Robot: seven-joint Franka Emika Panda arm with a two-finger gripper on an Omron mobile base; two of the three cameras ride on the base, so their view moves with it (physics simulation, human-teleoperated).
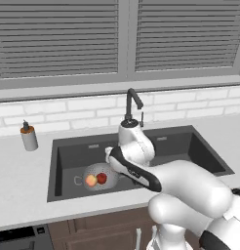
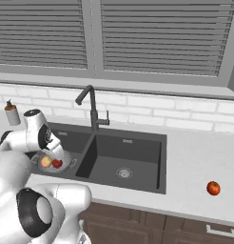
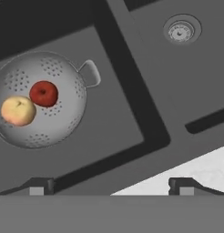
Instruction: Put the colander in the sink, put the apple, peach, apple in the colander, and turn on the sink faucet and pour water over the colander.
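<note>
The silvery colander (image 3: pixel 41 100) sits in the left basin of the dark sink (image 1: pixel 73 151). In it lie a red apple (image 3: pixel 43 93) and a pale peach (image 3: pixel 17 110), side by side. The colander (image 1: pixel 98 177) also appears beside my forearm, and again as the colander (image 2: pixel 54 164) under my hand. A second apple (image 2: pixel 213 188) rests on the counter far right of the sink (image 2: pixel 133 152). My gripper (image 3: pixel 111 186) hovers above the basin, right of the colander, open and empty. The sink faucet (image 1: pixel 133 105) stands behind the basins; no water runs.
A grey soap dispenser (image 1: pixel 29 136) stands on the counter left of the sink. The right basin has a round steel drain (image 3: pixel 181 31). A white brick wall and shuttered window lie behind. Cabinet fronts run below the counter edge.
</note>
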